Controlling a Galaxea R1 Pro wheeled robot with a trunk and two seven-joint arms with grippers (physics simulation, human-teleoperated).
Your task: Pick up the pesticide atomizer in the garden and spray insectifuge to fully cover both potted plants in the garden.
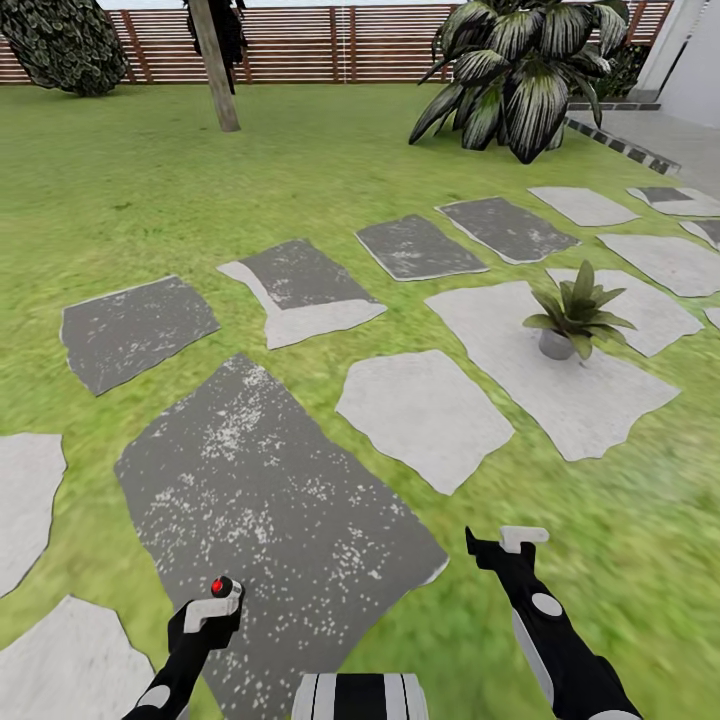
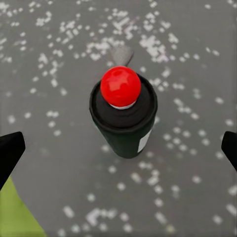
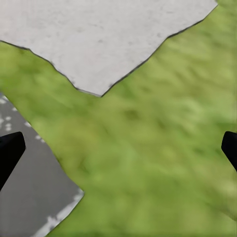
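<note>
Lawn, stepping stones (image 1: 270,500) | left end effector (image 2: 118,148) spread wide around atomizer (image 2: 123,116), ungripped | right end effector (image 3: 118,148) open, empty | plant (image 1: 577,310) at 2 o'clock unsprayed

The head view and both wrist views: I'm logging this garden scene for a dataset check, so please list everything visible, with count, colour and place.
pesticide atomizer: one, dark body with a red top, between the left gripper's fingers, above the dark stone
potted plant: one, green leaves in a grey pot, on a pale stone at right
stepping stones: many, dark grey and pale grey, spread across the lawn
lawn: green, all around the stones
striped shrub: one, dark green and white, far right
fence: brown slats, along the back
tree trunk: one, grey-brown, far left of centre
left gripper: black and white, low left
right gripper: black and white, low right, over grass
</note>
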